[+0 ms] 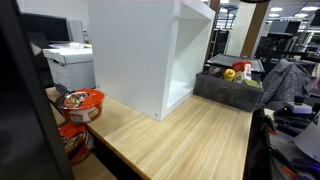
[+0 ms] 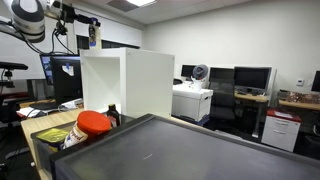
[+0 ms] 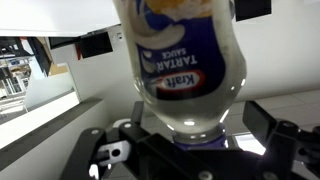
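Note:
My gripper is open around a clear Kraft tartar sauce bottle with a blue cap, cap-end toward the wrist, and the bottle fills the wrist view. In an exterior view the gripper and the bottle are high in the air, just above the top of a tall white open-fronted cabinet. The cabinet also shows in an exterior view, standing on a wooden table. The gripper is out of sight there.
Red instant-noodle bowls sit at the table's edge beside the cabinet and also show in an exterior view. A grey bin of food items stands at the far end. A storage box is behind. A dark panel fills the foreground.

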You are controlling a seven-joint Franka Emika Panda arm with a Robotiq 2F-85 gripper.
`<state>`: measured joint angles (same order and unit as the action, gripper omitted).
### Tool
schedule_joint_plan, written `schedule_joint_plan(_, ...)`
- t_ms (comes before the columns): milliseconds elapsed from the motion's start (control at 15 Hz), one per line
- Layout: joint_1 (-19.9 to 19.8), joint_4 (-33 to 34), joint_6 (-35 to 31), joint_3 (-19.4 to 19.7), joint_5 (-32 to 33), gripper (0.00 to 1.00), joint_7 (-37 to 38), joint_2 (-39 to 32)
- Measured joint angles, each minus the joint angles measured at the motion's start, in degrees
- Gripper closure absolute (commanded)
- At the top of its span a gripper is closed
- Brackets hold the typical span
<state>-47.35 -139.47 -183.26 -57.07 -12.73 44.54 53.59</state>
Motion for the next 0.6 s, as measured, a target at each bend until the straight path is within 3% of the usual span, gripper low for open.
schedule_joint_plan(600, -0.04, 1.79, 3.59, 1.01, 0.39, 0.00, -2.54, 0.48)
